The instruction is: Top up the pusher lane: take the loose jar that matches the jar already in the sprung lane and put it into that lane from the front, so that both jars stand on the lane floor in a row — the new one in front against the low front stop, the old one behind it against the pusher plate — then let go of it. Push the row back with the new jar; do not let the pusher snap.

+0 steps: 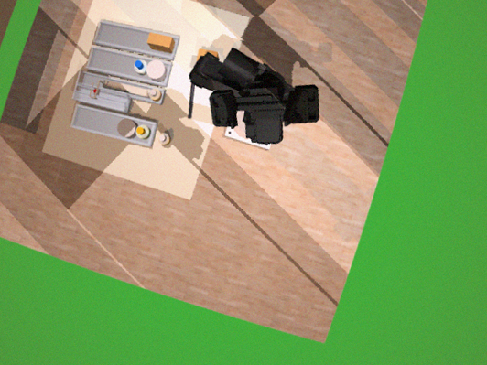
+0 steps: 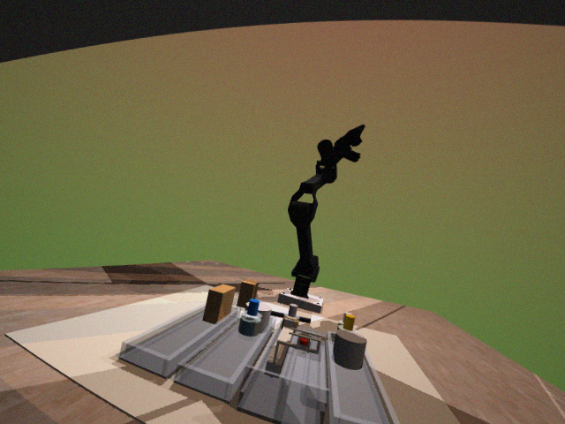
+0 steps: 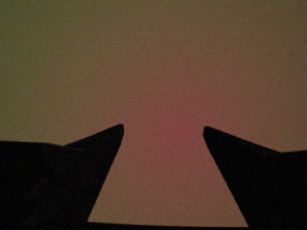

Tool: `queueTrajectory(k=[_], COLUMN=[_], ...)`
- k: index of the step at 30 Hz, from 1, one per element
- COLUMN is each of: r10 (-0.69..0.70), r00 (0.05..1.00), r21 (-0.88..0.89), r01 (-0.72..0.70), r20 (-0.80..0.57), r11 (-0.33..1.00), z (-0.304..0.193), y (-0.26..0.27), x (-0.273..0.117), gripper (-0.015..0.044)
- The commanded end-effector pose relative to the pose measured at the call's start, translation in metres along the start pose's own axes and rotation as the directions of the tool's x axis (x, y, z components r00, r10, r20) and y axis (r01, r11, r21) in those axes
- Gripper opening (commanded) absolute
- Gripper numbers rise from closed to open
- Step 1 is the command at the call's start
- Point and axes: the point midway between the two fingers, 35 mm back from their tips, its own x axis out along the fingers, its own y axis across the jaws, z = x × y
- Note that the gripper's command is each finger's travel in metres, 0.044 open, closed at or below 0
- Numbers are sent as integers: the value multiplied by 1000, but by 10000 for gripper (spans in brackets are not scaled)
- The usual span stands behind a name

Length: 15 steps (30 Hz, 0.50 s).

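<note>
The sprung lane [image 1: 123,95] is the third lane from the top in the top view. One small beige jar [image 1: 154,93] [image 2: 290,321] with a pale top stands near its front end. A tan pusher bar [image 1: 127,87] runs behind the jar; the pusher plate is hard to make out. A red marker [image 1: 95,90] [image 2: 304,341] sits at the rear frame. The matching loose jar [image 1: 164,138] stands on the mat in front of the fourth lane, mostly hidden in the exterior view. My gripper [image 1: 263,105] [image 2: 360,130] [image 3: 163,129] is open and empty, raised high above the base and pointing upward.
Neighbouring lanes hold an orange box [image 1: 160,42] [image 2: 219,303], a blue-capped bottle [image 1: 139,66] [image 2: 250,324], a pale cylinder [image 1: 156,70], a grey-brown cylinder [image 1: 126,127] [image 2: 350,349] and a yellow-capped bottle [image 1: 142,131]. Another orange box [image 1: 207,54] [image 2: 247,293] and a black bar [image 1: 191,101] are in front.
</note>
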Motion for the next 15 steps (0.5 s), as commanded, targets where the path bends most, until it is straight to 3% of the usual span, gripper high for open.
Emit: queueTrajectory(k=[1, 6, 10, 15], r10=[-3, -73, -111, -73], r00=[1000, 996, 983, 973], r21=[-13, -334, -586, -757], r01=[3, 88, 175, 217], r20=[1, 58, 145, 219], r11=[1000, 938, 791, 617], z=[1, 33, 73, 111], y=[-2, -37, -58, -57], x=[0, 3, 7, 13], gripper=[426, 440, 440, 440])
